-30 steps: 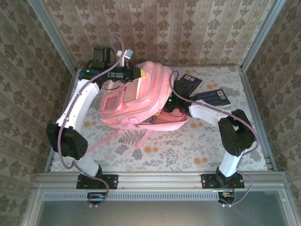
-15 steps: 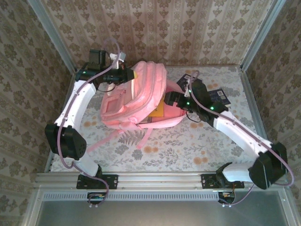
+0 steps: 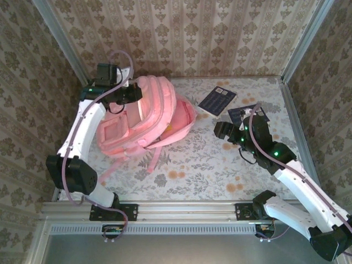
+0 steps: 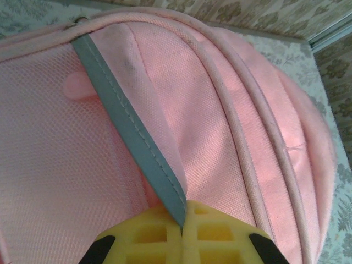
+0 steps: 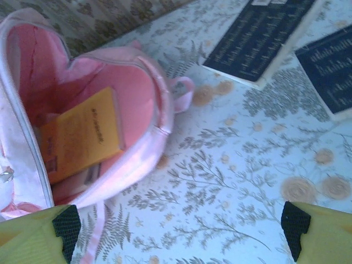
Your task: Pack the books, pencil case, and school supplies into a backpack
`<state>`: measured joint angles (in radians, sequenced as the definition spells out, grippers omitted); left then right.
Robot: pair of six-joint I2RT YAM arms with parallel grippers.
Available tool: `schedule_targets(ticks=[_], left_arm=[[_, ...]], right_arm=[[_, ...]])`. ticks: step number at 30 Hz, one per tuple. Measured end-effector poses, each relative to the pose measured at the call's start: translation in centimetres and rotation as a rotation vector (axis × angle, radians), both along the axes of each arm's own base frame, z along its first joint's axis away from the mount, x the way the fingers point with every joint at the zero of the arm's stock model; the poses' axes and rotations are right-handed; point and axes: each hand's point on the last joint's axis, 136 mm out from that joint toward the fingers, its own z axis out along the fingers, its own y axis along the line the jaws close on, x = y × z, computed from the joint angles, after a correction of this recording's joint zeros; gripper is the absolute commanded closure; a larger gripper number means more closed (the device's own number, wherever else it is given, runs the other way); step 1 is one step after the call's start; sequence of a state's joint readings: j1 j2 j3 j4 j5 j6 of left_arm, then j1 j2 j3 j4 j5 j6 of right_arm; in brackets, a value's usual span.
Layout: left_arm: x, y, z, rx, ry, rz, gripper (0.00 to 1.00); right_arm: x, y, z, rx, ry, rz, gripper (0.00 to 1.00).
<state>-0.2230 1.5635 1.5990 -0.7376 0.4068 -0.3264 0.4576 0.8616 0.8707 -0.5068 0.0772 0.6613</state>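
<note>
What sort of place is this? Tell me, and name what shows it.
Probably a robot test booth dressed as a room: wallpaper panels in a metal frame, and a floral table with a rail at its near edge.

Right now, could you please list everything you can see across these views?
backpack: one, pink, far left of the table, main pocket open toward the right.
orange book: one, orange-yellow, inside the open backpack.
navy books: two, dark navy with light print, flat on the table at far right, side by side with a gap between them.
table: one, pale floral cover, under everything.
left gripper: one, yellow fingers, shut on the backpack's grey trim.
right gripper: one, yellow fingers, open over the table between backpack and navy books, holding nothing.
</note>
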Motion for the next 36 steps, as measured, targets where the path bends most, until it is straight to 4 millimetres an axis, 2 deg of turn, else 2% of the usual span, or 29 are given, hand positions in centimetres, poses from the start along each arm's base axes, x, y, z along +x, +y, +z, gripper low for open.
schedule_targets(ticks=[2,4,6,10,13,17,20,23,26,30,34,36], left_arm=[[0.2,-0.5,-1.6,0.005,0.035,-0.011,0.92],[0.0,-1.2,-3.3,0.004,0.072,-0.025,0.72],[-0.4,-1.7,-4.5,0.006,0.096,-0.041,0.57],[-1.0,-2.1,-5.6,-0.001,0.106,-0.044,0.47],[-2.1,-1.6,-5.0,-0.003,0.077,-0.035,0.44],[-4.2,-1.1,-1.7,-0.023,-0.024,-0.029,0.42],[-5.8,-1.7,0.9,-0.046,-0.112,-0.053,0.41],[-7.5,-3.2,1.8,-0.059,-0.147,-0.104,0.4],[-8.6,-4.4,1.2,-0.044,-0.152,-0.162,0.42],[-9.8,-4.5,-0.2,-0.006,-0.173,-0.187,0.42],[-11.2,-3.8,-1.2,0.004,-0.189,-0.185,0.41],[-11.1,-3.7,-1.3,0.006,-0.202,-0.177,0.41]], right_arm=[[-0.4,-0.4,-0.7,-0.007,0.019,-0.008,0.07],[-0.7,-0.6,-1.5,-0.01,0.043,-0.018,0.08],[-0.8,-0.8,-2.1,-0.014,0.068,-0.028,0.1],[0.2,-1.8,-3.7,-0.029,0.139,-0.076,0.18],[2.1,-3.0,-4.9,-0.024,0.212,-0.145,0.21],[4.9,-4.4,-6.6,0.006,0.276,-0.232,0.22],[7.2,-5.4,-8.3,0.029,0.303,-0.299,0.24],[10.1,-6.2,-10.2,0.04,0.329,-0.338,0.24],[14.5,-6.1,-11.1,0.049,0.327,-0.311,0.26],[20.2,-6.2,-10.6,0.048,0.279,-0.28,0.27],[24.8,-7.0,-9.6,0.052,0.234,-0.294,0.2],[26.0,-7.7,-9.8,0.057,0.231,-0.31,0.14]])
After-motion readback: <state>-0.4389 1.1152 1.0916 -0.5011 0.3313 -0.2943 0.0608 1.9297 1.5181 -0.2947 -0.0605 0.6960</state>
